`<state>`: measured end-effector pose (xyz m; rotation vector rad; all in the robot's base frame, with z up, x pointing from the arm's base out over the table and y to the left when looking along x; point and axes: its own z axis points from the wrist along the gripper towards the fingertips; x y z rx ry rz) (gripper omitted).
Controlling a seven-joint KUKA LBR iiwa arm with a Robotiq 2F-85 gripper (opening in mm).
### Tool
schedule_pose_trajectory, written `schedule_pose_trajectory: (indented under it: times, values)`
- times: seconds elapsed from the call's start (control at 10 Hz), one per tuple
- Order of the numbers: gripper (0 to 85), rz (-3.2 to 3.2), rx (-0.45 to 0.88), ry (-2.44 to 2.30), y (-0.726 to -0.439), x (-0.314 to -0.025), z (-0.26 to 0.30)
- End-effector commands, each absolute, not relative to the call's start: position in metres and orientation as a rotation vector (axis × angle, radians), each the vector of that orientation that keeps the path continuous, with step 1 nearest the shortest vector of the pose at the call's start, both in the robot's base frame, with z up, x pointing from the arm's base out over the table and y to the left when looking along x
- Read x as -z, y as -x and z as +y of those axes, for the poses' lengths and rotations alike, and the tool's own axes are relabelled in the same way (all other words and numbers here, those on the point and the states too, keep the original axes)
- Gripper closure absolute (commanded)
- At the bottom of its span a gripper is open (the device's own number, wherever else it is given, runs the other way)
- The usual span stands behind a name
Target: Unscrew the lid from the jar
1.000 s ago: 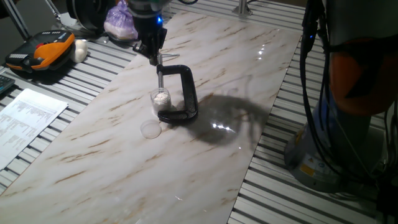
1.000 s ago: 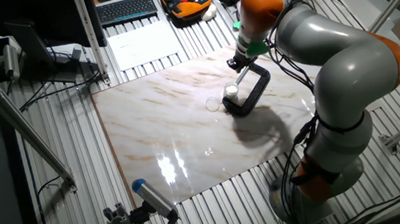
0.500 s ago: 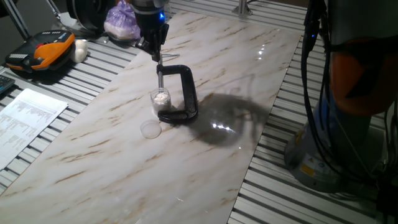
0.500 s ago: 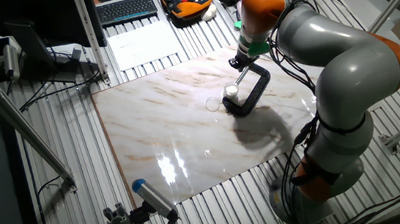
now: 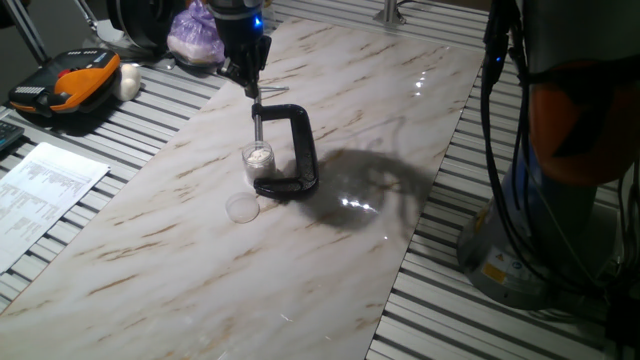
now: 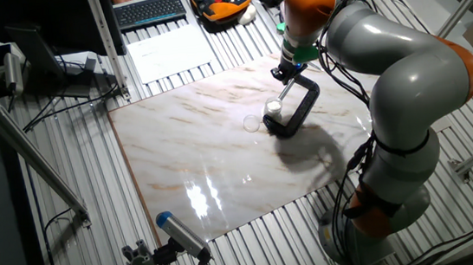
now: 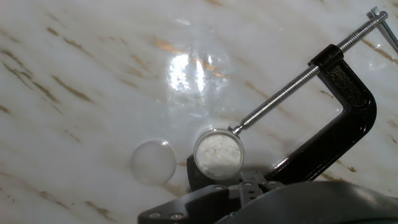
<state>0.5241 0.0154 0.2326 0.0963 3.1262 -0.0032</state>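
The jar [image 5: 259,157] is a tiny clear cylinder with white contents, standing open-topped in the mouth of a black C-clamp [image 5: 297,150]. From above in the hand view, the jar [image 7: 218,153] touches the clamp's screw tip. The lid [image 5: 242,207], a translucent disc, lies flat on the marble just beside the jar; it also shows as the lid [image 7: 153,162] left of the jar and the lid [image 6: 252,123]. My gripper [image 5: 249,86] hangs above the jar, apart from jar and lid and holding nothing. Its fingers are shut.
The marble slab [image 5: 330,250] lies on a slatted metal table. An orange and black pendant [image 5: 65,82], a purple bag [image 5: 194,35] and a paper sheet [image 5: 40,190] sit to the left. The arm's base and cables [image 5: 540,200] stand at the right.
My gripper has lifted slightly up and away from the clamp's screw. Jar, lid and clamp have not moved.
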Motion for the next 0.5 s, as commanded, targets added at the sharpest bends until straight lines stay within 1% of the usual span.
schedule_pose_trajectory:
  times: [0.0,0.4]
  values:
    - [85.0,3.129,0.003,-0.093,-0.5241,-0.2329,0.0148]
    - [85.0,3.126,0.008,-0.088,-0.5240,-0.2332,0.0145]
